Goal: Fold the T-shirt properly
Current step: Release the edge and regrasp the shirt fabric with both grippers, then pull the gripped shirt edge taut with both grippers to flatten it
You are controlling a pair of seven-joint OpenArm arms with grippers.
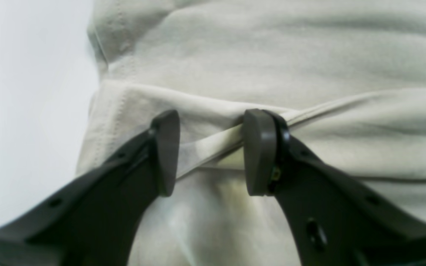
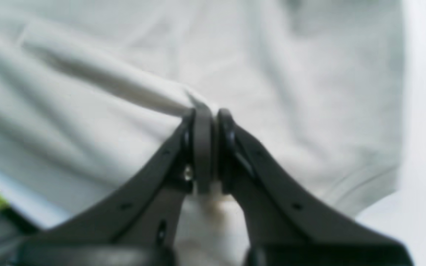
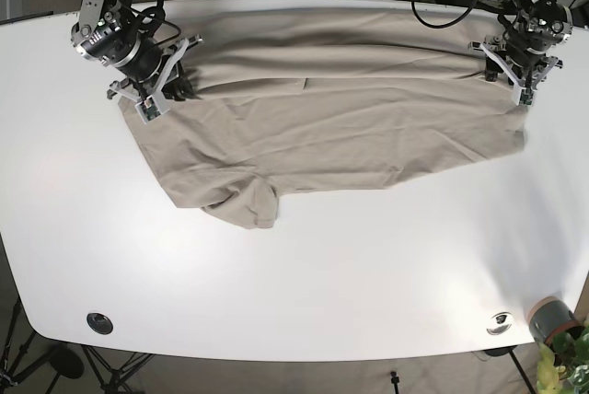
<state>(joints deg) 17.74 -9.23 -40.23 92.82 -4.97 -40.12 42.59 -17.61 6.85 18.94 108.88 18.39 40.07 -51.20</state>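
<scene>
From my station I saw a plain beige cotton T-shirt [image 3: 322, 127], unpatterned, on a glossy white oval table [image 3: 304, 265]. Both grippers' plastic fingers [image 1: 166, 151] were matte black with grey pads. A green potted plant [image 3: 563, 362] showed at the table's corner beside a grey cylindrical pot.

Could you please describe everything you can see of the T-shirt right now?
The T-shirt is beige, soft-looking fabric, spread wide and wrinkled across the white table, with one sleeve pointing toward the near edge. A long fold runs along its far side. The right claw is shut on a bunched ridge; the left claw stands open around a hemmed edge.
</scene>
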